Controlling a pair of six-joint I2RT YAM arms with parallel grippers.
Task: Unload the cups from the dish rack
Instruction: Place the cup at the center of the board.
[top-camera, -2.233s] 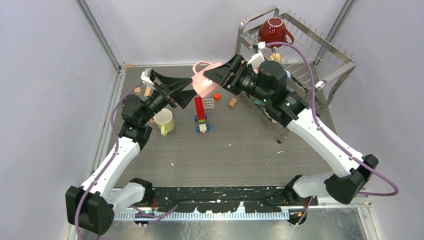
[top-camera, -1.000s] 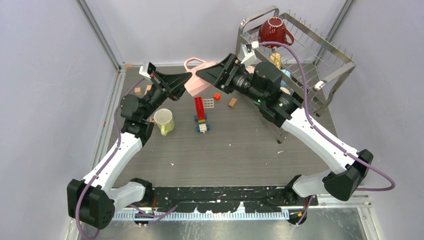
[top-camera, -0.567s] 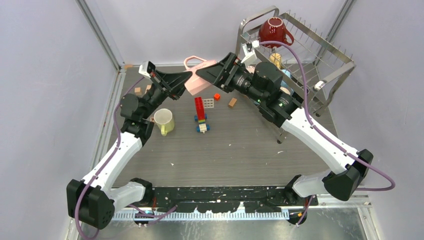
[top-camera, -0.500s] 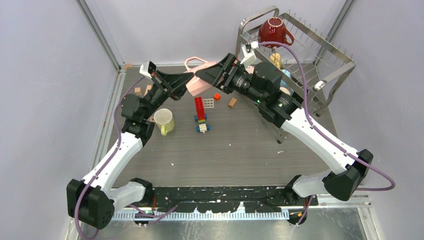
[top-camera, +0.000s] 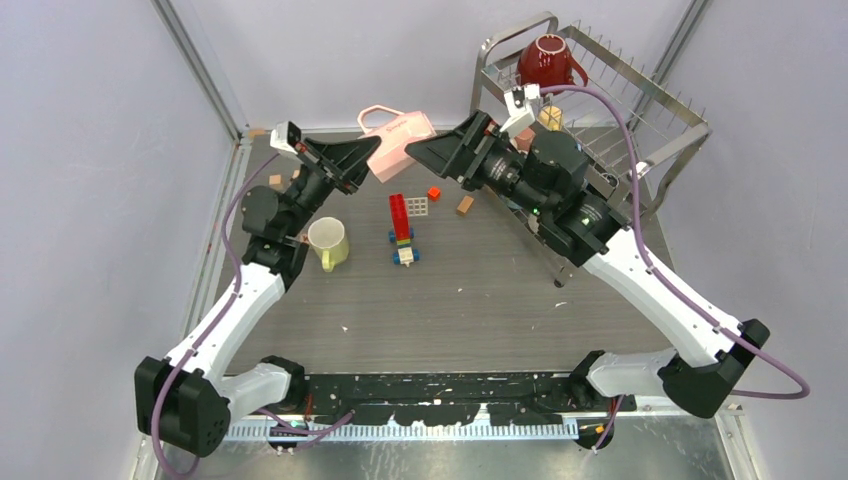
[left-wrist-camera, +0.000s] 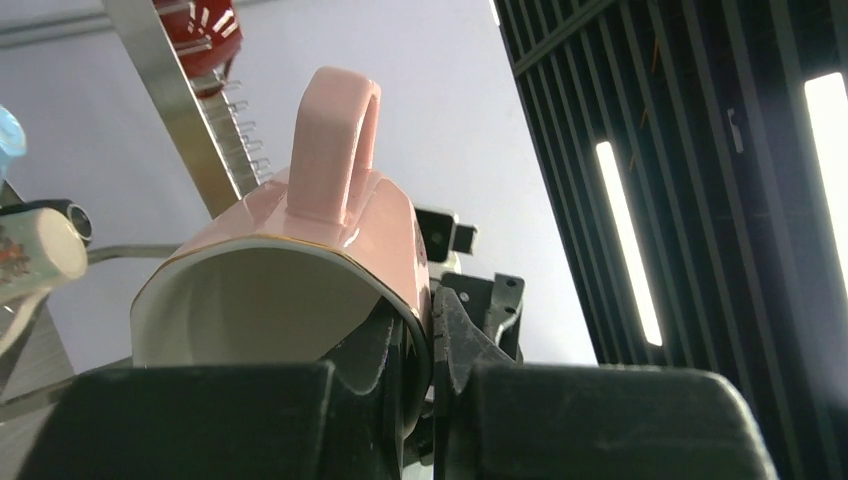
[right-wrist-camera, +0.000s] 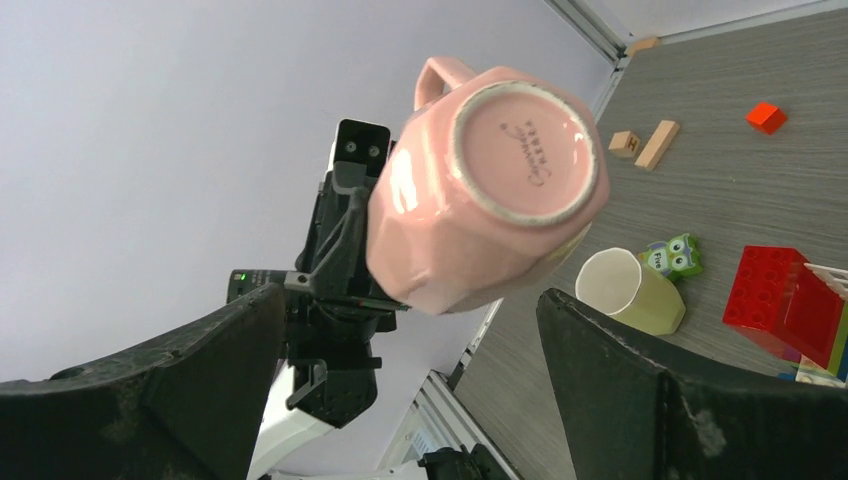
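Note:
A pink mug (top-camera: 398, 142) hangs in the air over the back of the table, its base toward the right arm. My left gripper (left-wrist-camera: 432, 330) is shut on its rim, one finger inside the mug (left-wrist-camera: 300, 270) and one outside. My right gripper (right-wrist-camera: 410, 380) stands open just right of the mug (right-wrist-camera: 490, 190), touching nothing. A dark red mug (top-camera: 545, 62) sits upside down on top of the dish rack (top-camera: 640, 125) at the back right. A pale yellow mug (top-camera: 328, 243) stands on the table below the left arm.
A red brick tower (top-camera: 400, 215), a small orange block (top-camera: 433, 193) and wooden blocks (top-camera: 465, 205) lie mid-table. A green owl toy (right-wrist-camera: 675, 255) sits by the yellow mug. A beige patterned mug (left-wrist-camera: 35, 255) shows beside the rack bar (left-wrist-camera: 180, 110). Walls close in left and behind.
My right gripper has opened, let go of the pink mug and drawn back to the right. My left gripper, shut on the rim, has carried the mug a little up and left.

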